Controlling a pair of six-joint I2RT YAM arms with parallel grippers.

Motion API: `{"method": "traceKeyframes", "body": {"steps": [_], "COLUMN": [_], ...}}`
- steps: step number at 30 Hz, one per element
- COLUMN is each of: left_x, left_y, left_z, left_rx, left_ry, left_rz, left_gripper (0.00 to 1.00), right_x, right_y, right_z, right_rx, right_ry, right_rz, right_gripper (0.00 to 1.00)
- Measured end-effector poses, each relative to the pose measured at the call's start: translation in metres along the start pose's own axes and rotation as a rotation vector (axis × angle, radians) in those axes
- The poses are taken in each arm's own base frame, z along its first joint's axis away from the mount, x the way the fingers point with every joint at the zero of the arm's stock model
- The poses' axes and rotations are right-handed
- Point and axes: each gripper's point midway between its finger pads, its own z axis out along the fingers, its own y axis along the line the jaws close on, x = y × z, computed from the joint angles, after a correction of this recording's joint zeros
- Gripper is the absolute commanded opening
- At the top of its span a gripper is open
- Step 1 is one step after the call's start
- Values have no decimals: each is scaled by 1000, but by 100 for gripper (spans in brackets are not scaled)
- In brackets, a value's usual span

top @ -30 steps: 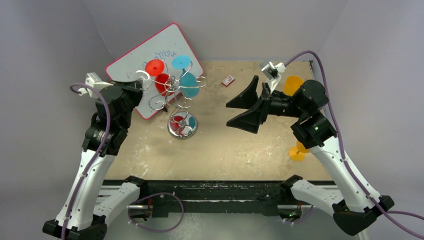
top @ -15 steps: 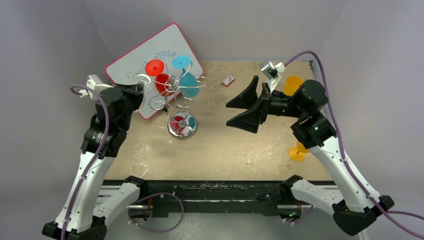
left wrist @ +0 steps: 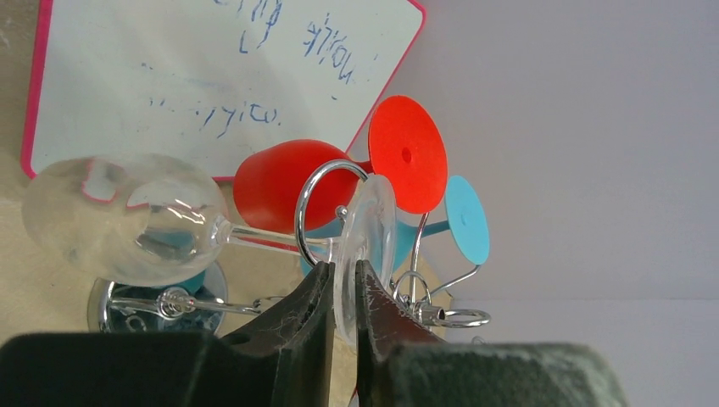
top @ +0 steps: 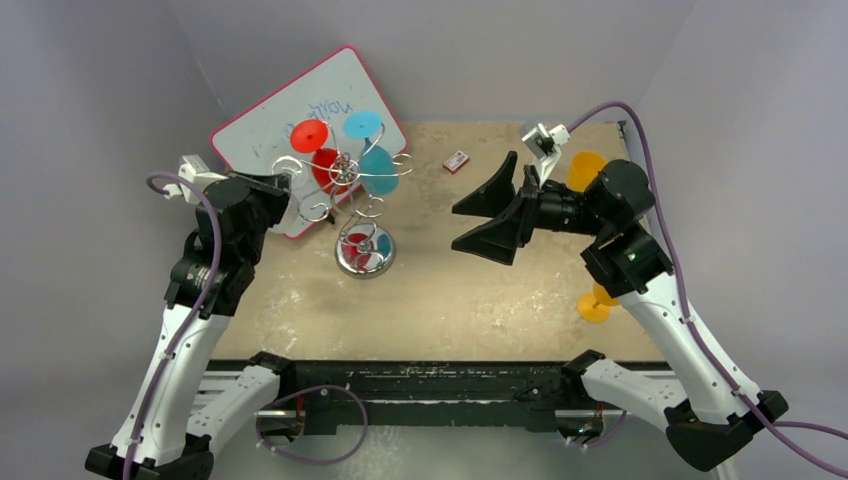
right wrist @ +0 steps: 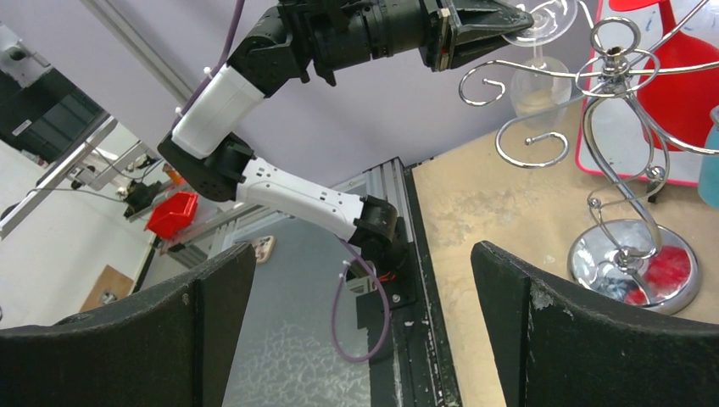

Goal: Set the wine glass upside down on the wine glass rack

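My left gripper is shut on the foot of a clear wine glass. The glass hangs bowl down at the left side of the silver wire rack. Its stem crosses a curled rack arm; I cannot tell whether it rests on it. The right wrist view shows the same grip, with the glass bowl behind the scroll arms. My right gripper is open and empty, right of the rack and apart from it.
A red glass and a teal glass hang on the rack above its shiny round base. A pink-framed whiteboard leans behind. A small red item lies at the back. Orange glass parts show beside the right arm.
My left gripper has moved down slightly with the clear glass in it. The right arm has not moved.
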Motion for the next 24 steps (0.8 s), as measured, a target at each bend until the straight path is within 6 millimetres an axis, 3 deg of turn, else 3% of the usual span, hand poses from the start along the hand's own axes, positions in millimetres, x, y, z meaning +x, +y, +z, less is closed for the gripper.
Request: {"method": "traceKeyframes", "body": {"steps": [20,24], "left_x": [-1,-3], "left_y": [14,19], "left_z": [-7,-9], "left_rx": [-44,-58], "left_ry": [0,-6], "left_rz": [35,60], "left_gripper": [32,42], "right_x": [1,4], "right_y": [-13,-20], "right_z": [3,3], "right_rx": [43,78], "right_ry": [-3,-2], "right_rz": [29,56], "right_gripper": [100,100]}}
